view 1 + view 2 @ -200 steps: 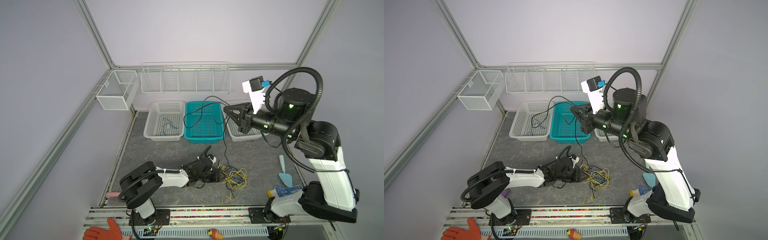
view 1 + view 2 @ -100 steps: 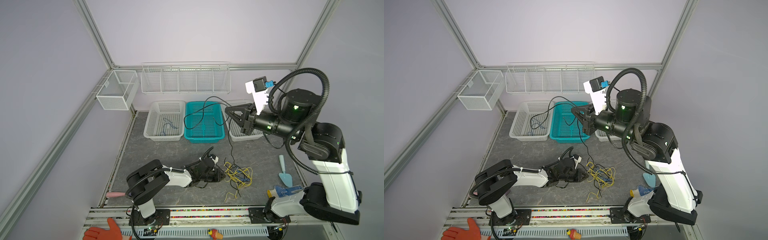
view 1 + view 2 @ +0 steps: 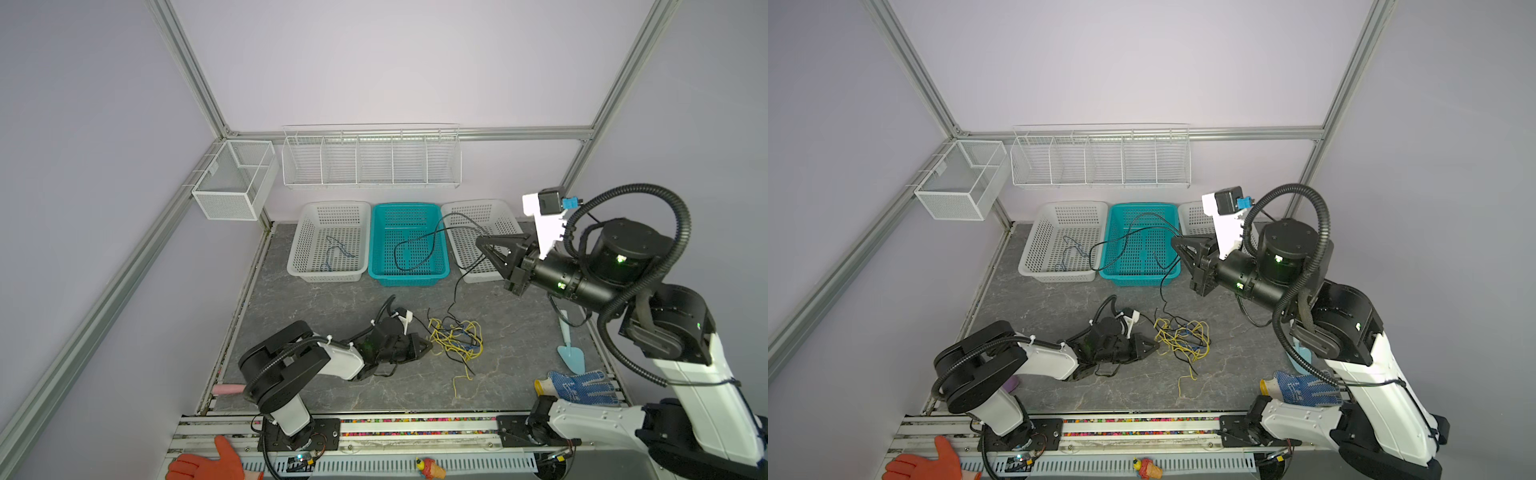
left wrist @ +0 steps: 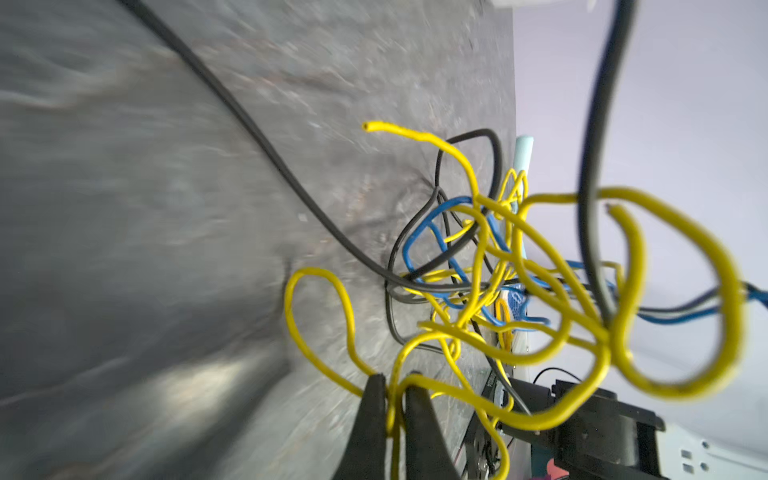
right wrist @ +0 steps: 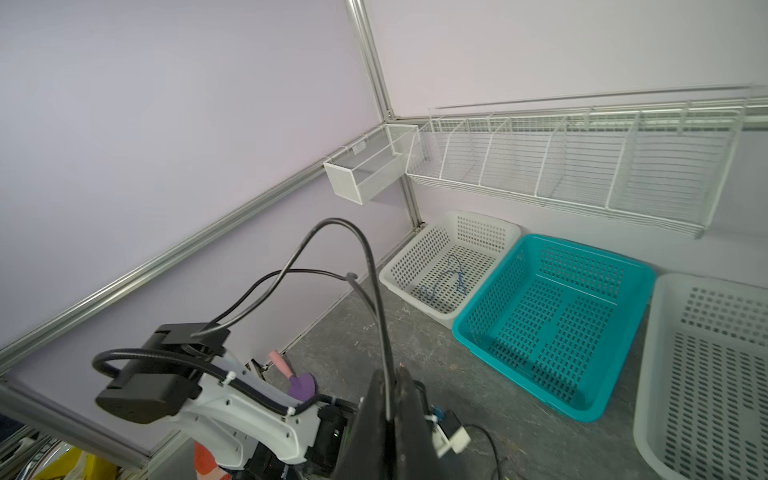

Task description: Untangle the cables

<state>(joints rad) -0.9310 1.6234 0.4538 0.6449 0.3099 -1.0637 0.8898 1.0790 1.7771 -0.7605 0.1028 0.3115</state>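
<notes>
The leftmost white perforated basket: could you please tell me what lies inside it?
One thin blue cable lies loose on the floor of the white perforated basket; nothing else shows, and nothing covers it.

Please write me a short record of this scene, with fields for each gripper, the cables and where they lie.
left gripper: low on the table, shut on a yellow cable
right gripper: raised in front of the baskets, shut on a black cable
tangle: yellow, black and blue cables, on the table beside the left gripper
black cable: rises from the tangle to the right gripper
white basket: one blue cable inside
task state: tangle not yet undone
</notes>
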